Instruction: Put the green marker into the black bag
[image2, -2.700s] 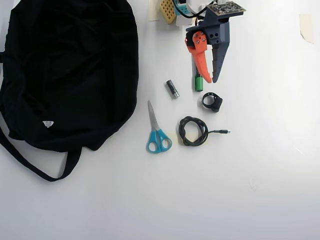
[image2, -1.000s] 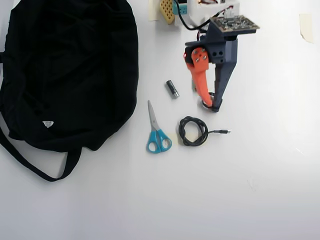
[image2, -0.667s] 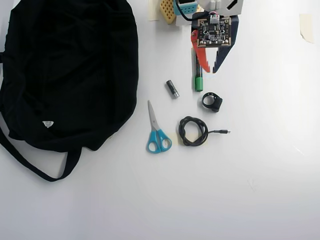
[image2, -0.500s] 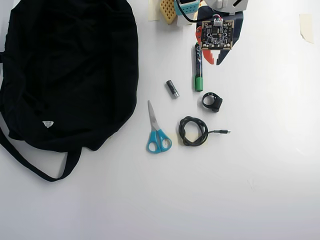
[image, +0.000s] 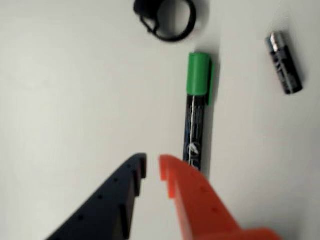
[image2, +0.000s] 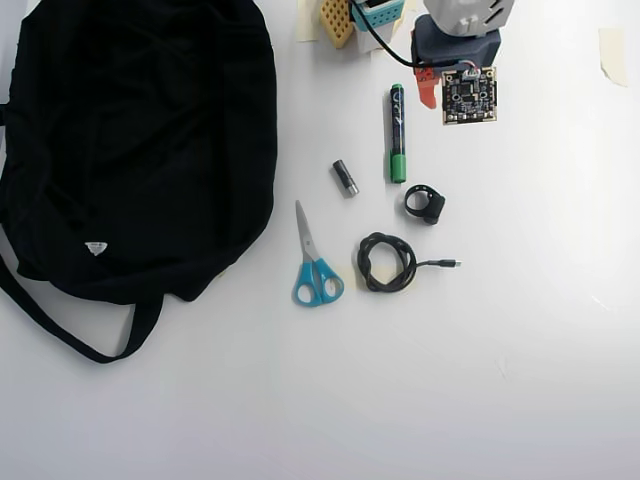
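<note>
The green marker (image2: 397, 133) lies flat on the white table, green cap toward the bottom of the overhead view, free of any grip. The black bag (image2: 140, 140) fills the left side, well apart from it. In the wrist view the marker (image: 196, 115) lies just beyond the orange finger (image: 195, 200). My gripper (image: 152, 167) hovers with its jaws a narrow slit apart and nothing between them. From overhead, the arm's wrist board (image2: 470, 95) sits up and right of the marker and hides part of the gripper.
A small battery (image2: 345, 178) lies left of the marker, a black ring-shaped part (image2: 425, 204) below it. Blue scissors (image2: 313, 260) and a coiled black cable (image2: 385, 262) lie lower down. The bag's strap (image2: 60, 320) trails at lower left.
The arm has pulled back toward the top right, off the marker, and its jaws have narrowed. The marker now shows in full and has not moved.
</note>
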